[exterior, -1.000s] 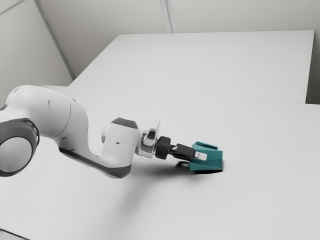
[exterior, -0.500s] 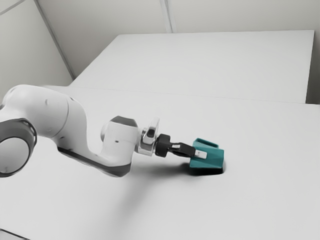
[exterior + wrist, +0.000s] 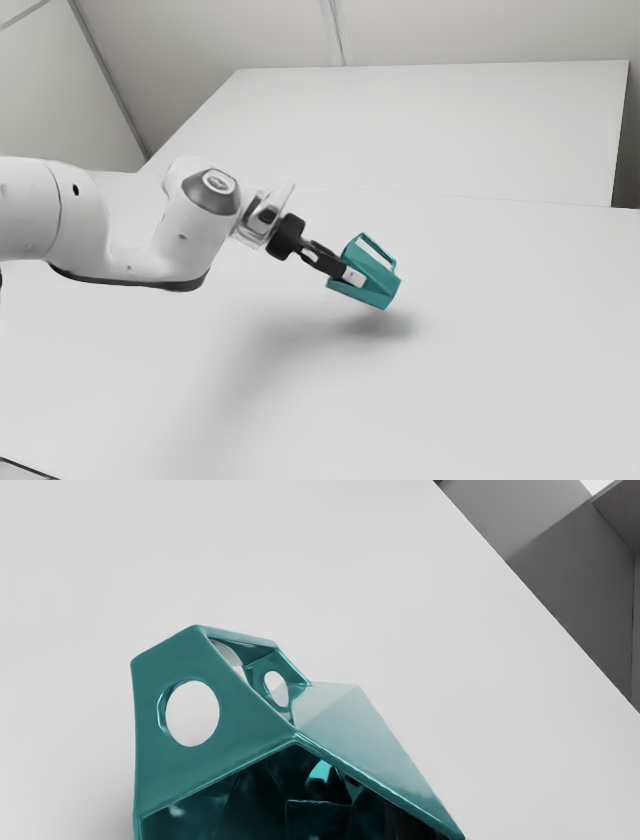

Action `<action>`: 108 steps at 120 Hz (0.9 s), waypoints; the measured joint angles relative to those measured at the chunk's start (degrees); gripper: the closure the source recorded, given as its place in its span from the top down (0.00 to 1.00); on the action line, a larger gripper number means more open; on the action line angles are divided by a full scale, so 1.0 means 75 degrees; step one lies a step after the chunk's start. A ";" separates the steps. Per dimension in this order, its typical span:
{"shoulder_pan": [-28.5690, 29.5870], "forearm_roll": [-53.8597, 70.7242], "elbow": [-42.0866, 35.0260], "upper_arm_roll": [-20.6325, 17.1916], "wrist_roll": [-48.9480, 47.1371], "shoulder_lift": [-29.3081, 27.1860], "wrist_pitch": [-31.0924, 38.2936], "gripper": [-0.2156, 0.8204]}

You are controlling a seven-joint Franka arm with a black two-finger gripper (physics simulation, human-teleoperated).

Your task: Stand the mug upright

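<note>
A broad white table (image 3: 520,400) spreads across our workspace, a second pale surface (image 3: 420,120) beyond a thin seam and light walls (image 3: 220,50) behind. Our white arm (image 3: 80,225) reaches in from the exterior view's left above the tabletop, and a soft shadow (image 3: 380,325) lies below our load. The teal mug (image 3: 380,290) hangs tilted above the table, its long axis slanting down from mouth to base toward the exterior view's right, roughly in line with our fingers. Its open rim (image 3: 220,778) faces back toward our hand, its base points away, and its handle (image 3: 175,660) juts from the upper side. At the tip of our black gripper (image 3: 354,275), the mug is pinched near its mouth, one pale fingertip against the wall facing the exterior camera.
</note>
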 joint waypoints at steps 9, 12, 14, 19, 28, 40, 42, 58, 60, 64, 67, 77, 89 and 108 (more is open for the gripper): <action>0.0063 0.1154 0.0065 0.0005 -0.0516 -0.0169 0.0039 0.04; 0.0097 0.1515 0.0073 0.0007 -0.0695 -0.0221 0.0043 0.04; 0.0124 0.1763 0.0077 0.0007 -0.0815 -0.0252 0.0044 0.04; 0.0191 0.2351 0.0083 0.0014 -0.1115 -0.0325 0.0046 0.04; 0.0304 0.3358 0.0094 0.0019 -0.1660 -0.0435 0.0044 0.04; 0.0415 0.4584 0.0153 0.0022 -0.2369 -0.0539 0.0032 0.03; 0.0428 0.4775 0.0170 0.0022 -0.2486 -0.0551 0.0028 0.03; 0.0497 0.6038 0.0265 0.0019 -0.3356 -0.0618 0.0005 0.03; 0.0500 0.6191 0.0274 0.0019 -0.3462 -0.0627 0.0004 0.03; 0.0507 0.6495 0.0293 0.0016 -0.3673 -0.0643 0.0001 0.03; 0.0509 0.6698 0.0307 0.0015 -0.3826 -0.0660 0.0000 0.03; 0.0514 0.7283 0.0360 0.0011 -0.4313 -0.0711 0.0001 0.03; 0.0539 0.7826 0.0310 -0.0017 -0.4867 -0.0871 0.0018 0.03; 0.0520 0.8215 -0.0050 -0.0072 -0.5637 -0.1235 0.0061 0.03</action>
